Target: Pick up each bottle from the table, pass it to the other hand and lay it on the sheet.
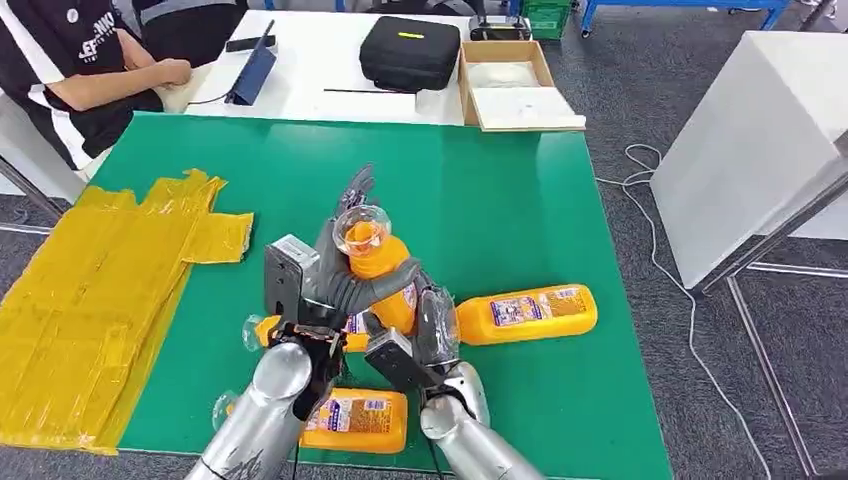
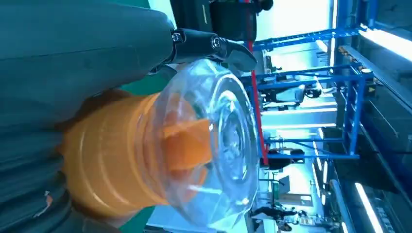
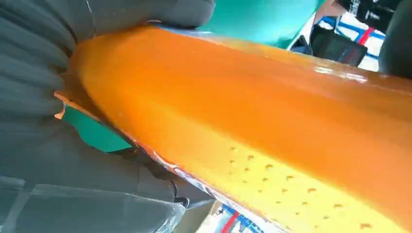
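Both hands meet on one orange bottle [image 1: 378,262], held upright above the middle of the green desk [image 1: 500,200], its clear cap [image 1: 361,228] pointing up. The left hand [image 1: 335,285] is at the upper body just under the cap, fingers spread open; the right hand [image 1: 432,325] presses against the lower body from the other side, and the right wrist view shows its fingers folded onto the orange wall. This looks like the handover itself.

The risk sits in the release. If one hand lets go before the other has a firm hold, the smooth plastic could slide down and drop onto the bottles lying below: one [image 1: 525,313] just to the right, one [image 1: 355,420] near the front edge, and a third [image 1: 262,330] partly hidden under the left wrist. A fall there could send them rolling (the front one lies close to the edge).

The yellow sheet [image 1: 90,300] lies well apart to the left, so the carry crosses open desk, and a grip high near the cap may let the bottle swing. A person [image 1: 90,60] sits at the far corner.
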You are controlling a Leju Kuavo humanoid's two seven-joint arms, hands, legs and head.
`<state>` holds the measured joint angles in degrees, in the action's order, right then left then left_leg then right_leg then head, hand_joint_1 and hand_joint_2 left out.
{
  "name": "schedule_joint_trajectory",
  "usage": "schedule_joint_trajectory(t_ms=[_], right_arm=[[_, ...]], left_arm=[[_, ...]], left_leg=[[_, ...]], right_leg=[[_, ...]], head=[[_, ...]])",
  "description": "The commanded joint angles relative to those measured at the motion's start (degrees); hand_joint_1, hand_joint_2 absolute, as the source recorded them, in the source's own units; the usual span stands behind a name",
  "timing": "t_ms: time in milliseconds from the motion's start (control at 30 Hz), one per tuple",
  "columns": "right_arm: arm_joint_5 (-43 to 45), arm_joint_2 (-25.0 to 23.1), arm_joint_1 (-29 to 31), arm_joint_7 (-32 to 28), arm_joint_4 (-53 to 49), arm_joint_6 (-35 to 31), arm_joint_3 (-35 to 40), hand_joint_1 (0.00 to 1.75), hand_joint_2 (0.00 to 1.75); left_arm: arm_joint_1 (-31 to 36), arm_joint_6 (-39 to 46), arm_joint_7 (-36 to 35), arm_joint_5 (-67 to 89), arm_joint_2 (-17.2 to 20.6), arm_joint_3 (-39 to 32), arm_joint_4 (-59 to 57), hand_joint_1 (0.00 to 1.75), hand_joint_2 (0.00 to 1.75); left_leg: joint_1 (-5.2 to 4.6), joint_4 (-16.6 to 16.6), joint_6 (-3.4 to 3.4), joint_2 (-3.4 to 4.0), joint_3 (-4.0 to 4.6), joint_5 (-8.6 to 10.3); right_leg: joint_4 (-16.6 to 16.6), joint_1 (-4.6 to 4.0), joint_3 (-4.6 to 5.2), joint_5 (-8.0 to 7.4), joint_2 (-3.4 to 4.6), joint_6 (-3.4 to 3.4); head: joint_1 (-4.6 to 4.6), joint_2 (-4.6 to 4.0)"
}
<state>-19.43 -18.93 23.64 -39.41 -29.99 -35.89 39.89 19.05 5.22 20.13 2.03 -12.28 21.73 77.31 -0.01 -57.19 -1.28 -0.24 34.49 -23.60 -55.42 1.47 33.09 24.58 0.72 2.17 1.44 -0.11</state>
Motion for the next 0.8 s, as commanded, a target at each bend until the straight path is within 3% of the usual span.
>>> schedule_joint_trajectory(t_ms=[33,467,800], right_arm=[[-1.2,0.2,-1.8,-0.6,0.5,-0.6,2.7,1.75,1.75],[-2.5,0.5,-1.2,-0.6,-3.8,-4.1,3.1,1.75,1.75],[-2.6,0.2,0.2,0.1,-7.9,-3.0,-0.3,1.75,1.75]], left_arm=[[6.4,-1.2,-1.0,-0.4,-2.5,4.6,-2.3,0.0,1.75],[7.0,-1.7,-1.8,-1.1,-2.9,5.7,-3.4,0.0,1.75],[6.0,-1.0,-2.1,-1.1,-2.9,5.6,-2.1,0.0,1.75]], left_leg=[[0.11,-0.1,0.11,-0.37,-0.01,-0.05],[0.07,-0.1,0.06,-0.21,0.06,0.01],[0.08,-0.2,0.12,-0.24,0.01,-0.07]], right_leg=[[0.0,-0.14,-0.19,0.14,-0.45,-0.17],[0.0,-0.06,-0.05,0.04,-0.25,-0.09],[-0.1,-0.09,-0.16,0.12,-0.33,-0.19]], head=[[0.06,0.0],[0.04,0.0],[0.04,0.0]])
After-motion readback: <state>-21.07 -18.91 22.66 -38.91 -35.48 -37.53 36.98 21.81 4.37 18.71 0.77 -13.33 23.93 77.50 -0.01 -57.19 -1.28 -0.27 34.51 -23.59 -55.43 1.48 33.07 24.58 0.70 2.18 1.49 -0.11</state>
